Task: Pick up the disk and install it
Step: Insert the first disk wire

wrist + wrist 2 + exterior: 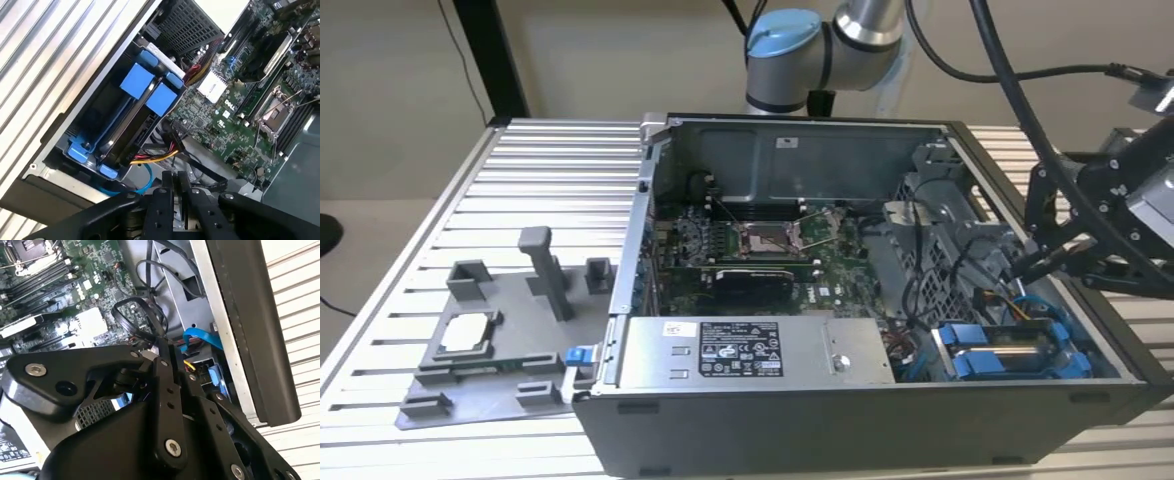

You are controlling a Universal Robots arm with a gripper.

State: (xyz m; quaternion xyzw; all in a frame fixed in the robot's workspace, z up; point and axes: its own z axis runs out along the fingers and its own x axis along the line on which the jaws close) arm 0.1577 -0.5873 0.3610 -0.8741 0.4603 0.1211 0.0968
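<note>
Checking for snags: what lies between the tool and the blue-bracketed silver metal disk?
First wrist view: a red-yellow-black wire bundle and a blue cable, between tool and disk.

Open computer case (854, 430): 1.
Motherboard (834, 290): 1.
Processor socket (763, 237): 1.
Grey labelled box (747, 350): 1.
Disk (1007, 347), blue-bracketed: 1.
Blue square tabs (137, 82): 2.
Grey fixture plate (507, 310): 1.
Small silver chip (464, 333): 1.
Slatted table (547, 170): 1.
Robot arm (827, 50): 1.
Gripper (1017, 270): 1.

This is a robotics lab bench. An open desktop computer case (854, 430) lies on a slotted aluminium table (547, 170) beside a grey parts fixture (520, 300), with the robot arm (790, 45) rising behind it
</note>
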